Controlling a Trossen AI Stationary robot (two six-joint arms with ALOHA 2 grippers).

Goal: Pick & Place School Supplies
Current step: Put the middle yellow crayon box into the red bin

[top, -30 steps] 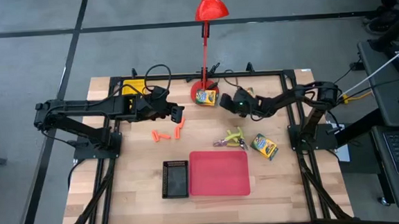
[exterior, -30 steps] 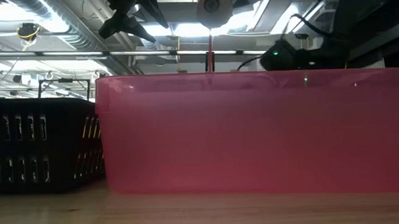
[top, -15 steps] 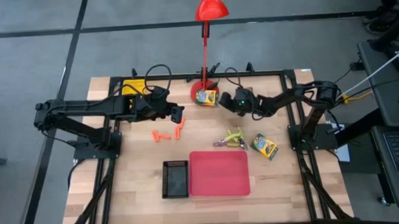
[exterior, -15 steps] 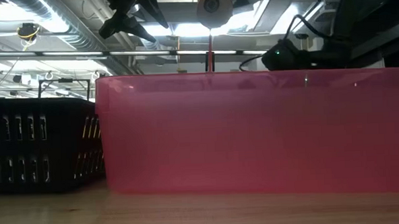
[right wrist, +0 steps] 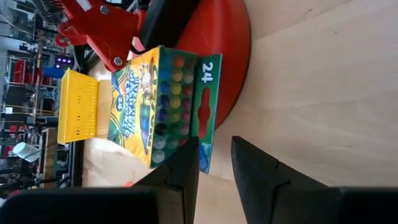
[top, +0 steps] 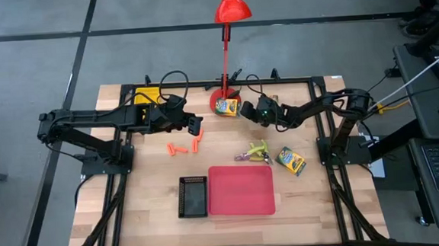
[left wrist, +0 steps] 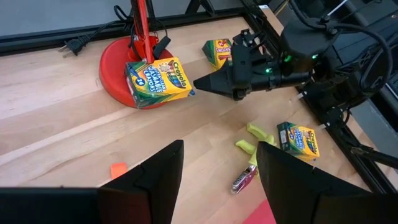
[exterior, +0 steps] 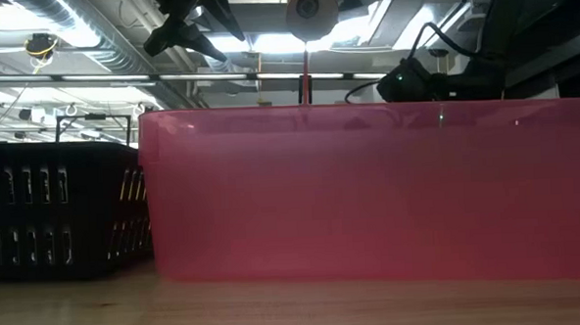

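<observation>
"24" on crayon box (right wrist: 163,106) end flap, "Crayola" on same box's face, other print unreadable

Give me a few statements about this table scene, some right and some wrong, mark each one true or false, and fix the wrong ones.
1. A crayon box rests on the red base of the desk lamp. True.
2. The right gripper holds that crayon box clear of the table. False: its tips are right at the box's edge, and the box still sits on the lamp base.
3. The red tray already holds a crayon box. False: the high view shows nothing in it.
4. The left gripper hangs open above the table near the orange sticks. True.
5. The scissors-like tool lies between the lamp and the red tray. True.
</observation>
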